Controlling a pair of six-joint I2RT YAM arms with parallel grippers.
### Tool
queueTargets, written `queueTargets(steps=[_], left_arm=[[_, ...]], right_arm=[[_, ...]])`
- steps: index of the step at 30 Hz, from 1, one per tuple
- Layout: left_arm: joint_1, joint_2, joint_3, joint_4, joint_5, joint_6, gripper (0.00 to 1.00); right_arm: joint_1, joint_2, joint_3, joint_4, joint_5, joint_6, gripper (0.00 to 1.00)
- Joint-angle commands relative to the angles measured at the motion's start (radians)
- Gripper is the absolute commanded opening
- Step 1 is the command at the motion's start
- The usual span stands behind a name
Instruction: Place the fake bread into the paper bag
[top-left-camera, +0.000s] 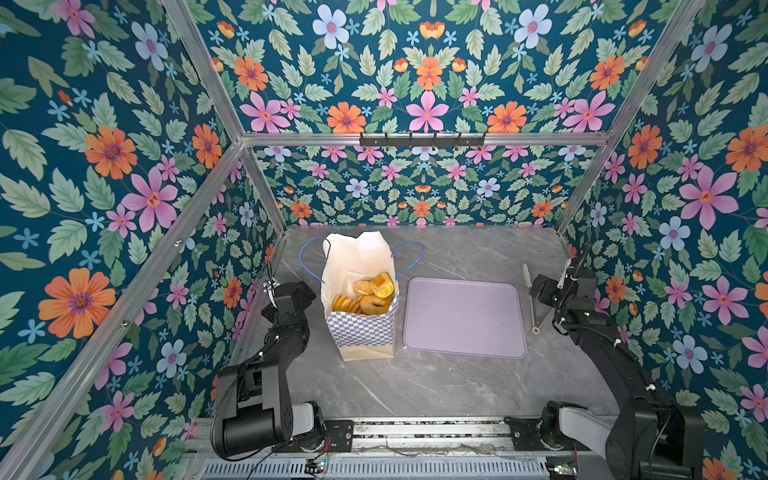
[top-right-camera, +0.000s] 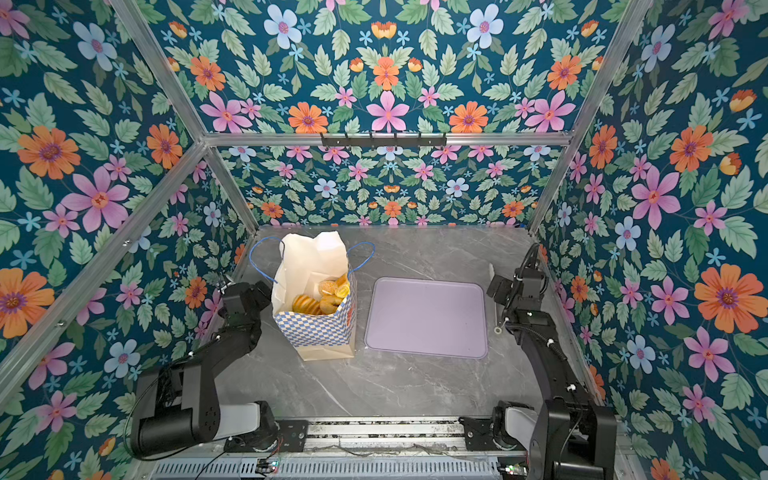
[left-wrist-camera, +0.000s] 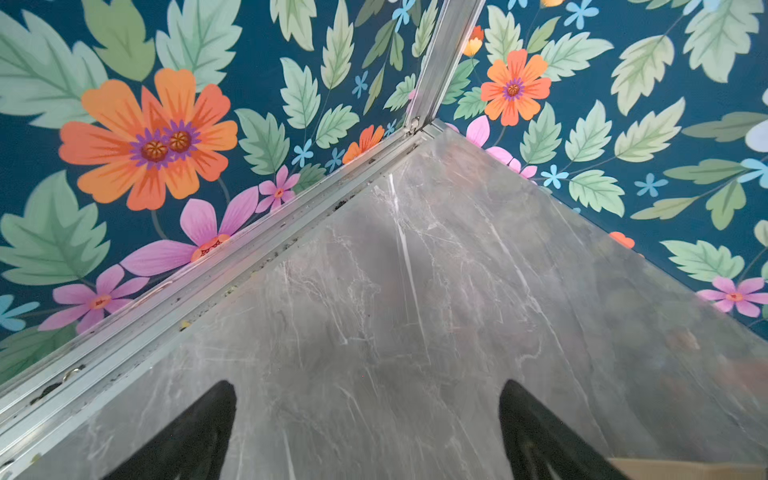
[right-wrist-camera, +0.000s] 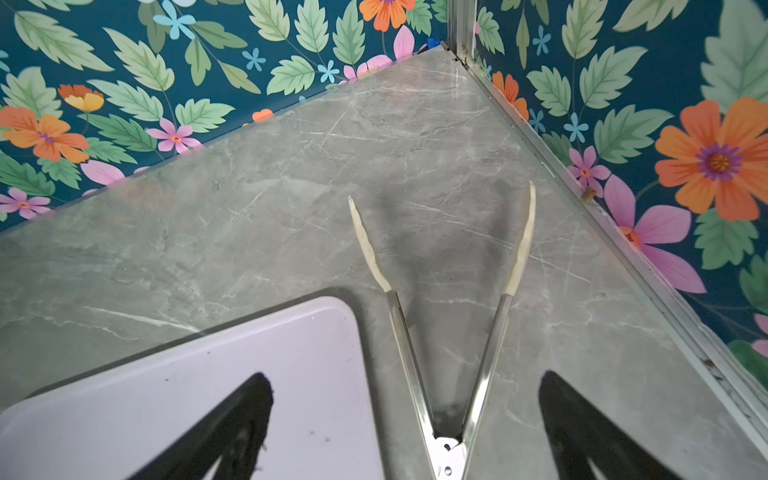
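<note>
The paper bag (top-left-camera: 361, 332) (top-right-camera: 316, 330) stands upright and open at the left of the table. Its blue cord handles hang out to both sides. Several pieces of fake bread (top-left-camera: 365, 297) (top-right-camera: 326, 297) lie inside it, golden and glossy. My left gripper (top-left-camera: 272, 293) (left-wrist-camera: 368, 384) hangs just left of the bag and faces the back-left corner. It is open, with only bare table between its fingers. My right gripper (top-left-camera: 559, 291) (right-wrist-camera: 405, 375) is open near the right wall. It hangs over the hinge end of metal tongs (right-wrist-camera: 444, 316) and does not touch them.
A flat lilac tray (top-left-camera: 463, 318) (top-right-camera: 426, 318) (right-wrist-camera: 208, 374) lies right of the bag. The tongs (top-left-camera: 532, 299) lie spread in a V on the grey marble table (top-left-camera: 415, 386) between the tray and the right wall. Flowered walls with aluminium rails close three sides.
</note>
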Motion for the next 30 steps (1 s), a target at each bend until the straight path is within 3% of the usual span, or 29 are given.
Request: queueTargets(steps=[1, 7, 10, 11, 14, 16, 20, 23, 24, 26, 28, 30], left_arm=[[-0.044, 0.042, -0.042, 0.254, -0.109, 0.091, 1.00], [-0.051, 0.038, -0.076, 0.325, -0.036, 0.184, 1.00], [-0.069, 0.073, -0.202, 0.525, -0.112, 0.205, 0.99], [-0.075, 0.061, -0.193, 0.473, -0.085, 0.189, 1.00], [-0.108, 0.153, -0.175, 0.585, -0.090, 0.256, 0.99], [-0.148, 0.174, -0.149, 0.546, -0.094, 0.304, 0.99], [-0.168, 0.194, -0.158, 0.596, -0.070, 0.332, 1.00], [-0.168, 0.242, -0.229, 0.741, 0.019, 0.356, 1.00], [-0.150, 0.290, -0.259, 0.916, 0.035, 0.369, 1.00], [-0.148, 0.233, -0.218, 0.717, 0.051, 0.341, 1.00], [-0.151, 0.278, -0.218, 0.809, 0.057, 0.375, 1.00], [-0.151, 0.256, -0.215, 0.752, 0.062, 0.362, 1.00]], right_arm=[[0.016, 0.005, -0.082, 0.293, -0.015, -0.038, 0.99], [0.055, 0.118, -0.233, 0.548, 0.054, -0.085, 0.99], [0.059, 0.204, -0.304, 0.733, 0.066, -0.085, 0.99], [0.064, 0.233, -0.321, 0.793, 0.059, -0.094, 0.99], [0.120, 0.283, -0.326, 0.857, 0.066, -0.161, 0.99], [0.123, 0.299, -0.342, 0.905, 0.047, -0.172, 0.99], [0.123, 0.308, -0.353, 0.934, 0.004, -0.192, 0.99], [0.124, 0.301, -0.364, 0.942, -0.054, -0.215, 0.99], [0.123, 0.298, -0.359, 0.927, -0.054, -0.214, 0.99], [0.117, 0.306, -0.338, 0.898, -0.059, -0.201, 0.99], [0.079, 0.302, -0.322, 0.860, -0.110, -0.178, 0.99], [0.085, 0.301, -0.331, 0.874, -0.103, -0.188, 0.99]])
